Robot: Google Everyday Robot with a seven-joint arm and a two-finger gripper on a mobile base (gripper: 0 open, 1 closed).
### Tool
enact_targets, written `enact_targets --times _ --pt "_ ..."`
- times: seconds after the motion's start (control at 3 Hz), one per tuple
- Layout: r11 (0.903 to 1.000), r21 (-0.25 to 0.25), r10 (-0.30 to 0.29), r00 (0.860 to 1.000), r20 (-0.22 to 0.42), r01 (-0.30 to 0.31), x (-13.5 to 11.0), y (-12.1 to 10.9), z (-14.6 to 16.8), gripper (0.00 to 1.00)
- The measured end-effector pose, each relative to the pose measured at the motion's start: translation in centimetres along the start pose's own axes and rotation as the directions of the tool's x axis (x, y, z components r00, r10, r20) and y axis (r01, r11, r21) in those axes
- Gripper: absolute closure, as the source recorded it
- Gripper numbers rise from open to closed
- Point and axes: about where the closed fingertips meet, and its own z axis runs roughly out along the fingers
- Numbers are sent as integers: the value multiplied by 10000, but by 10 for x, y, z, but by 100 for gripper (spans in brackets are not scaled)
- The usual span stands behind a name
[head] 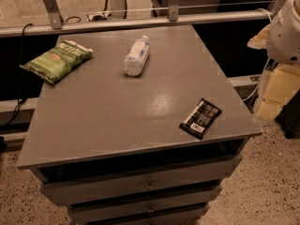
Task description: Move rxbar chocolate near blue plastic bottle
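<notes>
Rxbar chocolate lies flat nr front-right corner of table, well apart from blue plastic bottle lying on its side at back. Gripper sits beyond table's right edge; we can't tell whether it's open or gripping anything.

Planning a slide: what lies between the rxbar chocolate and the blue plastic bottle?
Only bare tabletop between the rxbar chocolate and the blue plastic bottle, in the camera view. The hand is beyond its right edge.
</notes>
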Motion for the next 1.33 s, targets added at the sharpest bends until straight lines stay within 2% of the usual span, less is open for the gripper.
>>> enact_targets --times 0.33,0.67,1.0,1.33 --pt "10000 2 0 10000 1 0 0 0 0 0" --pt "9992 89 382 9987 325 -385 -4 -7 14 0" --pt "9912 -107 1320 9862 1002 -1316 -13 -15 55 0" --pt "9751 -549 2209 9647 1437 -2151 -22 -15 97 0"
